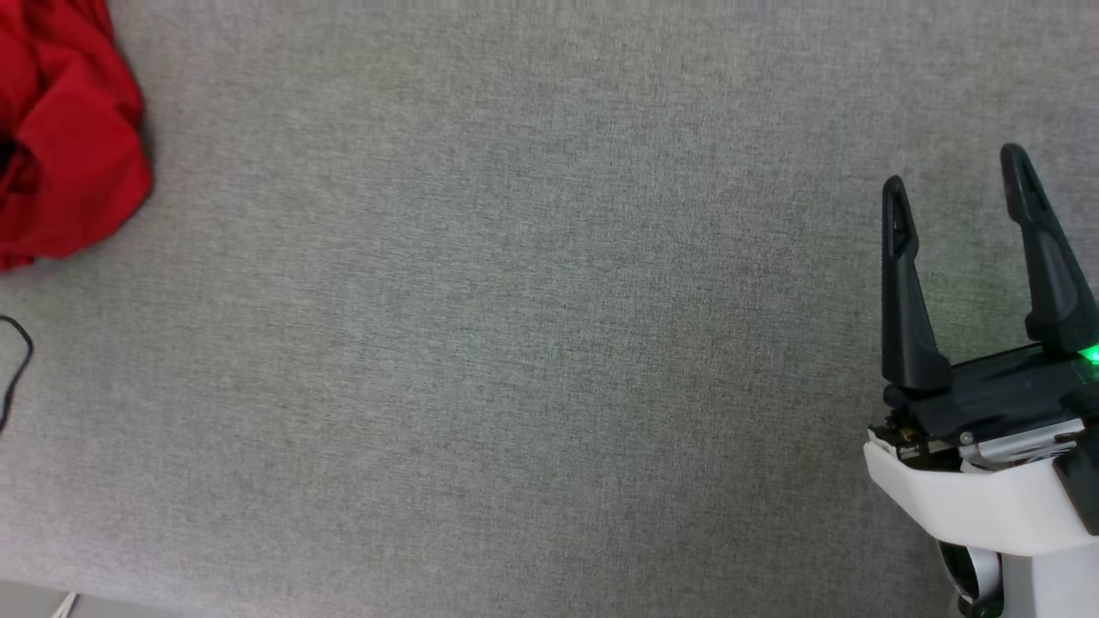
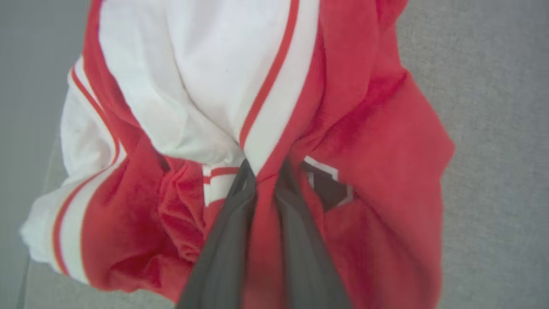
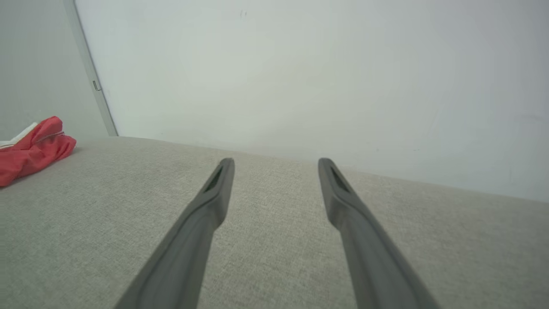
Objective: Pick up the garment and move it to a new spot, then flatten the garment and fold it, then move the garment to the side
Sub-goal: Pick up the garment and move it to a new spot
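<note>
We're on the red soft-fabric T-shirt with white short sleeves [image 2: 377, 141], and it's a crumpled heap, sleeves and striped trim [image 2: 266, 86] folded in over the red body. In the head view it sits at the far upper-left corner of the grey woven-fabric surface [image 1: 515, 343]; from the right wrist view it looks to be resting on that surface, well away to the left.

The left gripper [image 2: 266, 171] has its two dark fingers pinched nearly together on a ridge of red cloth near the middle of the bundle. The right gripper [image 1: 954, 172] hovers at the lower right with its fingers spread wide and nothing between them, well apart from the shirt.

We judge this as the pick-up for the move to a new spot. The worry is that grip: a thin pinch on one fold could slide out as the shirt's weight comes on, or lift a single layer and drag the rest. Hauled from mid-bundle, it may also land more tangled, making flattening harder. And there's a thin black cable [image 1: 17, 360] at the left edge, near the shirt, that trailing cloth might snag.
</note>
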`<state>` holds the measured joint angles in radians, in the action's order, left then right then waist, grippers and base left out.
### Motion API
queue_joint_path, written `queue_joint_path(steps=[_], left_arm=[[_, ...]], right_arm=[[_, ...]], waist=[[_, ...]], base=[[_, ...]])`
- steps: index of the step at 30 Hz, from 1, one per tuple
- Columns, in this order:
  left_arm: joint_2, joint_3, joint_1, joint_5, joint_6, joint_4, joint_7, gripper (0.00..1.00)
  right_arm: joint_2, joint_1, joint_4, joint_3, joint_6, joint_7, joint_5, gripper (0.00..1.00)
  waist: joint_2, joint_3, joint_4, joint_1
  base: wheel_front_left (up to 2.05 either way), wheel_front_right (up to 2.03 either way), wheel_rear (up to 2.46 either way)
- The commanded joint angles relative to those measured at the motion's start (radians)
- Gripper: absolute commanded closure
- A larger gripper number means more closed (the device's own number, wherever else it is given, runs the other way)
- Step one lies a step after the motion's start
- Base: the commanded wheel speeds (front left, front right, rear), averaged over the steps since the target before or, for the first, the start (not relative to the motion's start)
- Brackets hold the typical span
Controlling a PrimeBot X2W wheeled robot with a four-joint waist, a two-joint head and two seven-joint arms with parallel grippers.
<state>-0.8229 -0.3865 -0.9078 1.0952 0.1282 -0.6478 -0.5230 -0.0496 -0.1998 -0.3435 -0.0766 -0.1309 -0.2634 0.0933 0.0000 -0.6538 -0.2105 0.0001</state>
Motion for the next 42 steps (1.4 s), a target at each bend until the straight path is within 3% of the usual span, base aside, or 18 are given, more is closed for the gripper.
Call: queue_joint_path(steps=[1,9,17,25,31,36,42], left_arm=[[-0.02,-0.013,-0.018,-0.007,0.001,0.012,0.021,1.0],[-0.098,-0.112,-0.098,-0.052,0.001,0.108,0.115,1.0],[-0.131,-0.215,-0.2,-0.102,0.001,0.246,0.149,1.0],[-0.101,-0.325,-0.346,-0.162,0.001,0.417,0.128,1.0],[-0.06,-0.409,-0.433,-0.173,0.001,0.547,0.096,1.0],[-0.019,-0.482,-0.418,-0.176,0.001,0.652,0.091,1.0],[0.063,-0.604,-0.316,-0.181,0.001,0.71,0.104,1.0]], right_arm=[[-0.001,-0.002,0.006,-0.006,0.0,-0.002,-0.013,0.0],[-0.001,0.009,0.031,-0.017,0.0,-0.002,-0.065,0.0],[-0.001,0.025,0.05,-0.015,0.0,-0.002,-0.107,0.0],[-0.001,0.038,0.067,-0.01,0.0,-0.002,-0.157,0.0],[-0.001,0.044,0.072,-0.005,0.0,-0.002,-0.197,0.0],[0.0,0.059,0.082,0.012,0.0,-0.002,-0.209,0.0],[0.0,0.075,0.093,0.045,0.0,-0.002,-0.215,0.0]], waist=[[0.0,0.031,-0.004,-0.0001],[0.0,0.138,0.001,-0.0001],[0.0,0.213,0.021,-0.0001],[0.0,0.269,0.075,-0.0001],[0.0,0.286,0.173,-0.0001],[0.0,0.292,0.261,-0.0001],[0.0,0.291,0.305,-0.0001]], base=[[0.0,0.0,0.0],[0.0,0.0,0.0],[0.0,0.0,0.0],[0.0,0.0,0.0],[0.0,0.0,0.0],[0.0,0.0,0.0],[0.0,0.0,0.0]])
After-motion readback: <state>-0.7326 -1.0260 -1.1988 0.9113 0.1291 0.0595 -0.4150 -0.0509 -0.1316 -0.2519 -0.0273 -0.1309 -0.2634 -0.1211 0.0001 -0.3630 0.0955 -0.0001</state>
